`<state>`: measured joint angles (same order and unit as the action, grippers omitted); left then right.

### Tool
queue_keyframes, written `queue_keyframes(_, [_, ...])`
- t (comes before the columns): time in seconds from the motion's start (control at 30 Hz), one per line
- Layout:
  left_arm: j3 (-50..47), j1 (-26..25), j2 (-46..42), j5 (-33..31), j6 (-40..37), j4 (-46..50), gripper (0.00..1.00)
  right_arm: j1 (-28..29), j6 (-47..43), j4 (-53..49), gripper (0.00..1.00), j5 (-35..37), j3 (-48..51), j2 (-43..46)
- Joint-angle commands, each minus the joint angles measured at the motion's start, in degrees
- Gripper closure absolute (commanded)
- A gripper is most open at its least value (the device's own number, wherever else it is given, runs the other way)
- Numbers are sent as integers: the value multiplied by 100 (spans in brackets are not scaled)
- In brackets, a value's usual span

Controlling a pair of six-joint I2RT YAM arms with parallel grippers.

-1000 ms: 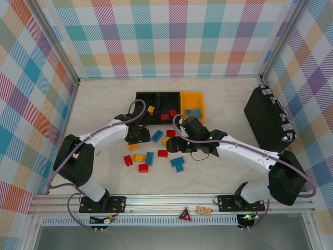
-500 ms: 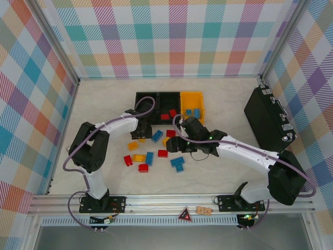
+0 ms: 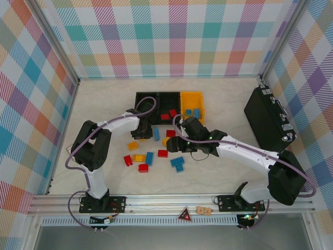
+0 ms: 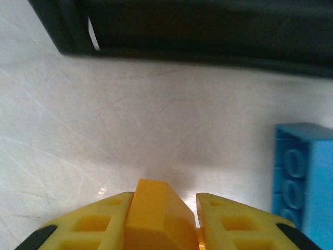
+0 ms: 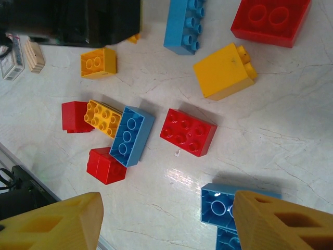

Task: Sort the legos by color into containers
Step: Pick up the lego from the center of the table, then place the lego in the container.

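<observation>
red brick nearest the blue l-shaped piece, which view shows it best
Right wrist: the red brick lies close and unobstructed, with its studs clear. Top external shows the red brick as a small block, too small for stud detail.

Robot lab cell (plaid walls (image 3: 177,36), aluminium rail (image 3: 171,204)).

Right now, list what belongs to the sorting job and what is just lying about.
Job: loose legos; yellow brick between the left hand's fingers; three joined bins; open right hand.
Lying about: black latched case; two small cards.
</observation>
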<state>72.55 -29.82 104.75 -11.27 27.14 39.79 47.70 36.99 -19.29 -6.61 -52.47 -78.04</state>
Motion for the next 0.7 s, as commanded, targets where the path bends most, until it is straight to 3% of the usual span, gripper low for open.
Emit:
queue_keyframes(0.0, [459, 79, -396, -108, -137, 277, 81, 33, -103, -97, 33, 61, -220, 8])
queue_keyframes(0.67, [3318, 715, 1601, -84, -298, 597, 80, 11, -27, -150, 33, 230, -203, 27])
